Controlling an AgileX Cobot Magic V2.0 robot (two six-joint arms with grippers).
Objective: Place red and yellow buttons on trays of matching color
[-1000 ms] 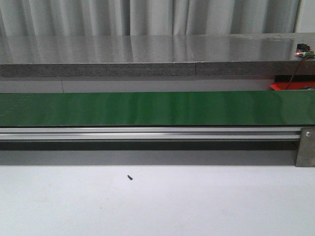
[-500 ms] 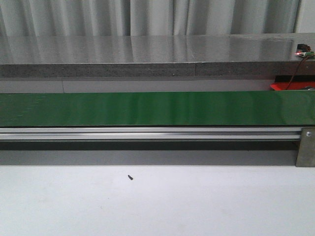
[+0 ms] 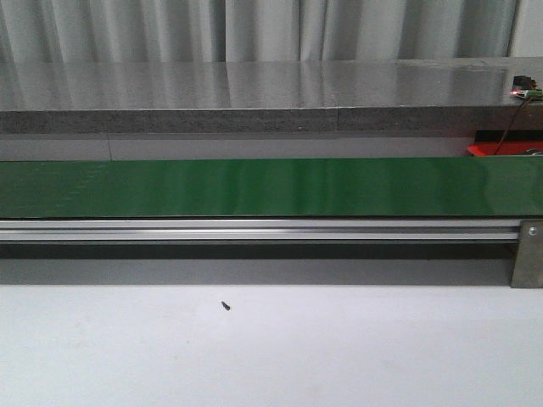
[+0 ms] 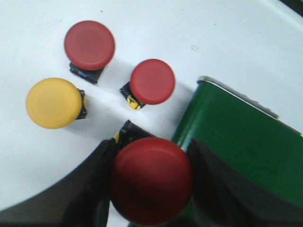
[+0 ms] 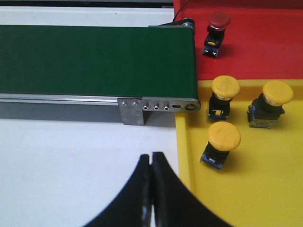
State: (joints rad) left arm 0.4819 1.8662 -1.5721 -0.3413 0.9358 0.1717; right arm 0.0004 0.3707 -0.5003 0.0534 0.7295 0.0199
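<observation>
A: How far was the task at that moment?

B: It was partly done, I would judge. In the right wrist view, three yellow buttons [image 5: 225, 87] stood on the yellow tray [image 5: 265, 198], and one red button [image 5: 218, 21] stood on the red tray [image 5: 265, 42]. Both trays lay at the end of the green conveyor belt [image 5: 94, 59].

A: And what was left?

B: In the left wrist view, two more red buttons [image 4: 89, 45] and one loose yellow button [image 4: 53, 103] stood on the white table [image 4: 156, 28], close to each other and near the other end of the belt. They were not yet on any tray. The front view showed only the bare belt, no arm and no button.

A: What did the left gripper [image 4: 149, 187] do?

B: Its fingers [image 4: 97, 184] were closed around a big red button [image 4: 150, 179], one finger on each side of the cap, at the belt's end.

A: And the right gripper [image 5: 151, 189]?

B: Its fingers were pressed together, with no gap and nothing between them. It hung over the white table, just beside the near edge of the yellow tray.
</observation>
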